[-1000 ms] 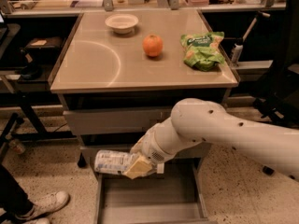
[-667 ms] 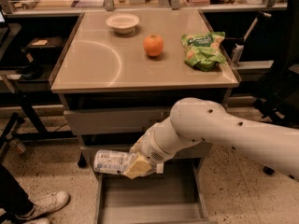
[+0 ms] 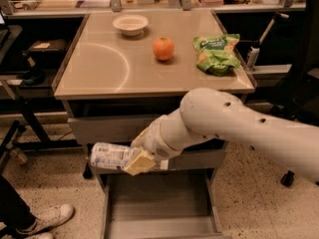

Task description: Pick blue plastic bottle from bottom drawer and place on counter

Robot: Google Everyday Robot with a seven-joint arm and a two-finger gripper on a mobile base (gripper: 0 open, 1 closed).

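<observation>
My gripper (image 3: 137, 161) is shut on the blue plastic bottle (image 3: 110, 157), a small clear bottle with a pale whitish-blue label. It holds the bottle lying sideways in the air, above the left side of the open bottom drawer (image 3: 162, 205) and in front of the cabinet's drawer fronts. The drawer's grey floor is bare. The beige counter (image 3: 99, 68) lies above and behind the gripper. My white arm reaches in from the right and hides part of the cabinet front.
On the counter stand a white bowl (image 3: 130, 24), an orange (image 3: 163, 48) and a green snack bag (image 3: 216, 53). A person's white shoe (image 3: 47, 218) is on the floor at lower left. Dark shelving and chair legs flank the cabinet.
The gripper and the bottle have risen slightly; otherwise nothing has visibly moved.
</observation>
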